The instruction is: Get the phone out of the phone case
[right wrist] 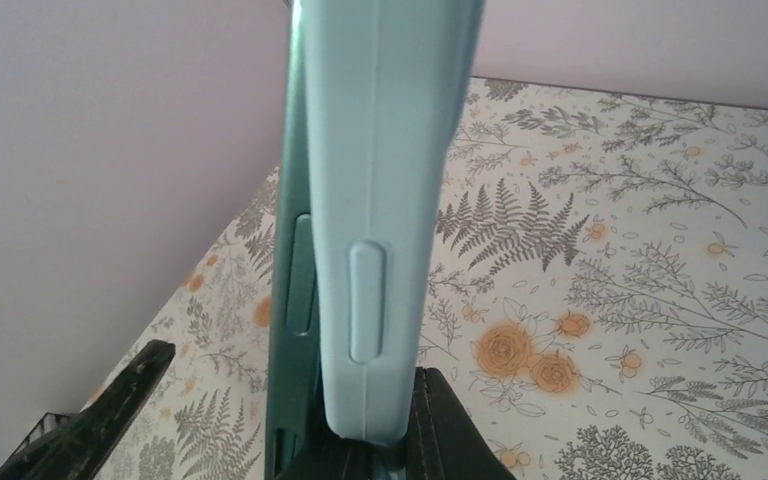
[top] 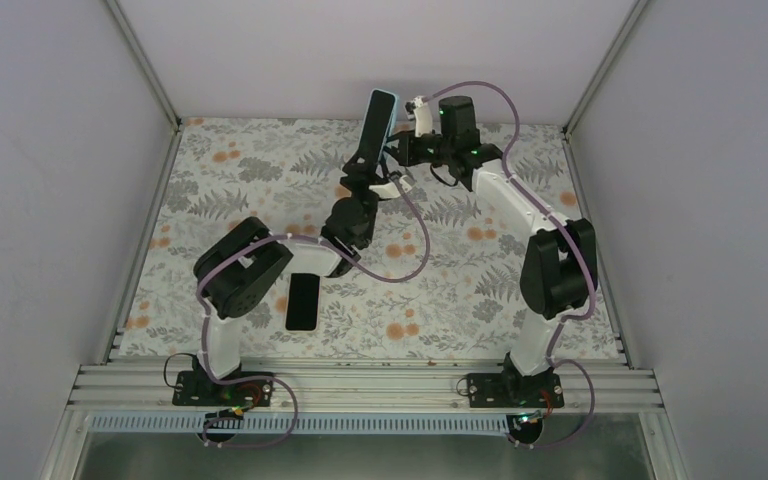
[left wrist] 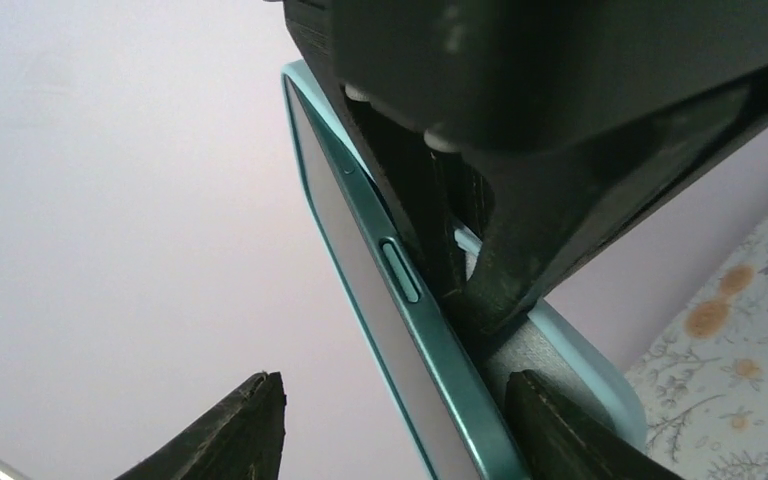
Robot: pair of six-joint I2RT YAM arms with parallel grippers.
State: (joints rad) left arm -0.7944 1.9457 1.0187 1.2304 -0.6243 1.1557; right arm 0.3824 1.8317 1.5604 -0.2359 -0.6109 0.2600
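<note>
The teal phone stands upright above the far middle of the table, partly inside a light blue case. The case wall is peeled away from the phone's side. My right gripper is shut on the side wall of the case, one finger wedged between phone and case, the other outside; it sits right of the phone. My left gripper is open around the phone's lower end. Its left finger is clear of the screen; its right finger touches the case's grey lining.
A flat black slab lies on the floral table cover near the left arm's elbow. Grey walls enclose the table on three sides. A metal rail runs along the near edge.
</note>
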